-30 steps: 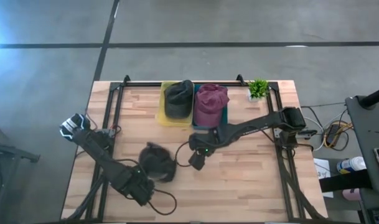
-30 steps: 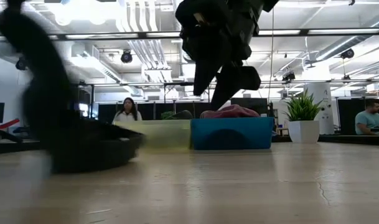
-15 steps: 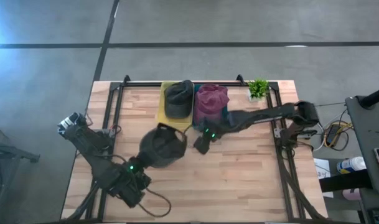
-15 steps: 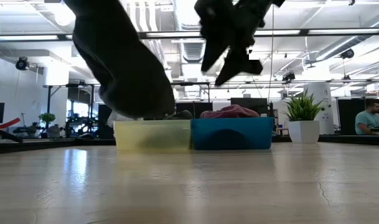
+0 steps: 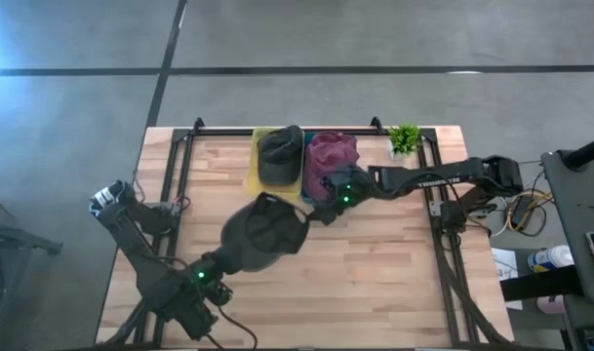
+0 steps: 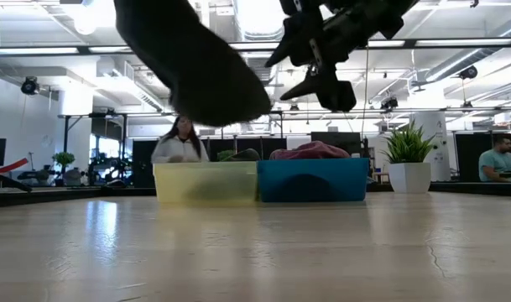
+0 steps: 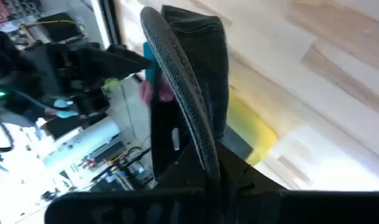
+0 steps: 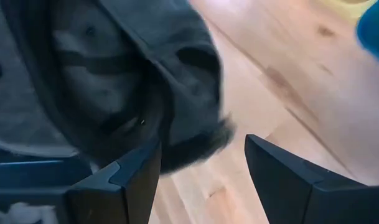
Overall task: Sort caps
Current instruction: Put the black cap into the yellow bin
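A dark olive-grey cap [image 5: 265,236] hangs in the air in my left gripper [image 5: 228,261], over the table's middle and in front of the bins; the low view shows the cap [image 6: 196,67] high above the tabletop. My right gripper [image 5: 322,209] is open and hovers just right of this cap, near the teal bin; the cap [image 8: 114,74] fills the left part of its wrist view. A second olive-grey cap [image 5: 280,156] lies in the yellow bin [image 5: 256,180]. A maroon cap [image 5: 332,161] lies in the teal bin [image 6: 314,180]. My left gripper is shut on the olive-grey cap at its edge [image 7: 201,155], the end nearest the table's near-left. It comes slanting up from the near-left. The cap is lifted clear and sticks out beyond the fingers.
A small potted plant [image 5: 405,138] stands at the far right, beside the teal bin. The two bins sit side by side at the far edge. Bare wood lies to the near side [image 5: 375,283]. People [image 6: 181,143] show in the room behind.
My left gripper has lifted the olive-grey cap off the table and carried it up and toward the bins at the far edge. My right gripper has risen and drawn back toward the far right, to the teal bin.
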Controlling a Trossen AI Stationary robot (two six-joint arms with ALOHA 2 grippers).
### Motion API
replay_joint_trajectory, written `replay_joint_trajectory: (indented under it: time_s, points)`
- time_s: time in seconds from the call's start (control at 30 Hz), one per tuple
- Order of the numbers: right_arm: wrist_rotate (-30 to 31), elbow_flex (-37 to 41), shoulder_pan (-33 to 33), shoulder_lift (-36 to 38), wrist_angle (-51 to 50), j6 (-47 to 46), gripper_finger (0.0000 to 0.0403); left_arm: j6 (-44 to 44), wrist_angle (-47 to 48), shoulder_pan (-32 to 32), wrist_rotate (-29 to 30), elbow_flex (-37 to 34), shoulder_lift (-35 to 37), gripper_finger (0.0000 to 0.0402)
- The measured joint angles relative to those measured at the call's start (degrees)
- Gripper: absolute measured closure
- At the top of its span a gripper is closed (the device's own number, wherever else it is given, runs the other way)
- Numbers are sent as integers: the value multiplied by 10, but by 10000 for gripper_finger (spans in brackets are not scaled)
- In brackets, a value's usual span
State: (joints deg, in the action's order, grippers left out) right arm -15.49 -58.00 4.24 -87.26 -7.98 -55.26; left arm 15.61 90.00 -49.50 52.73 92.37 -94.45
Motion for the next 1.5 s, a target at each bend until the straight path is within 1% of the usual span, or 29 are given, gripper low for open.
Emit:
replay_joint_trajectory:
  time_s: [0.13, 0.33, 0.43, 0.57, 0.67, 0.9, 1.1, 1.17, 1.23, 1.4, 1.5]
  points:
    - [2, 1, -12, 2, 3, 6, 177, -3, 0, 4, -12, -9, 0, 397]
    - [5, -13, -16, -4, 0, 13, 177, 12, -18, 15, -11, -18, 0, 397]
    - [11, -18, -16, -20, -8, 21, 177, 25, -27, 19, -2, -18, 0, 397]
    - [37, -25, -16, -37, -23, 42, 177, 28, -29, 20, 3, -17, 0, 397]
    - [38, -25, -16, -45, -21, 51, 177, 27, -30, 20, 3, -17, 0, 397]
    - [52, -17, -16, -48, -27, 58, 177, 24, -33, 22, 10, -17, 0, 397]
    - [52, -11, -14, -48, -25, 58, 181, 26, -47, 29, 26, -17, 0, 397]
    - [53, -13, -14, -48, -19, 58, 193, 26, -56, 32, 26, -17, 0, 397]
    - [53, -19, -14, -48, -12, 62, 217, 29, -69, 36, 22, -19, 0, 397]
    - [47, -51, -15, -48, 14, 74, 305, 71, -127, 50, -6, -47, 0, 397]
    - [25, -77, -17, -48, 10, 88, 359, 97, -162, 61, -16, -73, 0, 397]
